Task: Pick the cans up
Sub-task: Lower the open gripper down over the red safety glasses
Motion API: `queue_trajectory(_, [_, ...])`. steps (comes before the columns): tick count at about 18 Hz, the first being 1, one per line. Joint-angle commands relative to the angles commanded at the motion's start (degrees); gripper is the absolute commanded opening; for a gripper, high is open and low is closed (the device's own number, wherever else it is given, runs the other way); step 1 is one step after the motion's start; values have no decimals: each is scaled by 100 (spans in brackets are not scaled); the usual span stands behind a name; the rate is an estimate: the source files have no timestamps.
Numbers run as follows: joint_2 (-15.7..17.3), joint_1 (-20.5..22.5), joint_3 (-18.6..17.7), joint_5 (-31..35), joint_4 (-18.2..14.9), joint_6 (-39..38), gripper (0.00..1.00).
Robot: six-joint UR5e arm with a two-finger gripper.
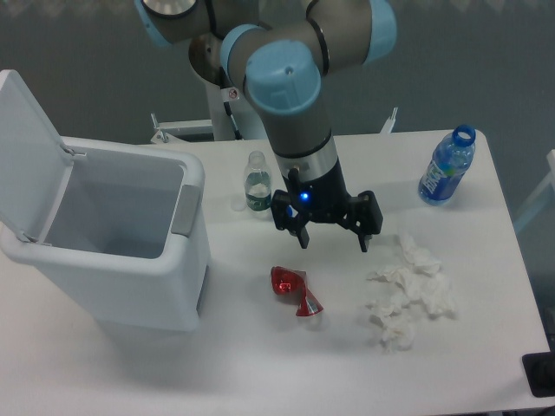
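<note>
Red crushed can (294, 290) shows no readable label; pincer (334, 239) spread above.

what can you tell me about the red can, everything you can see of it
The red can is small, crushed and glossy, like thin metal, with a pale silvery end at its lower right. It lies on its side on the white table, slanting from upper left to lower right, to the right of the bin and left of the crumpled tissue. Only the table touches it. The open gripper hangs above and slightly behind it, holding nothing.
</note>
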Motion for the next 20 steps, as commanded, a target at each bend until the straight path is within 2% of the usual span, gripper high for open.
queue_trajectory(3, [-17, -9, -9, 184, -26, -501, 100])
queue_trajectory(6, [-289, -149, 17, 447, -9, -1082, 100])
queue_trajectory(9, [-570, -351, 79, 448, 17, -1539, 100])
queue_trajectory(14, [-1159, -545, 422, 431, 26, -2032, 100])
queue_trajectory(20, [-1336, -536, 414, 220, 18, -2217, 100])
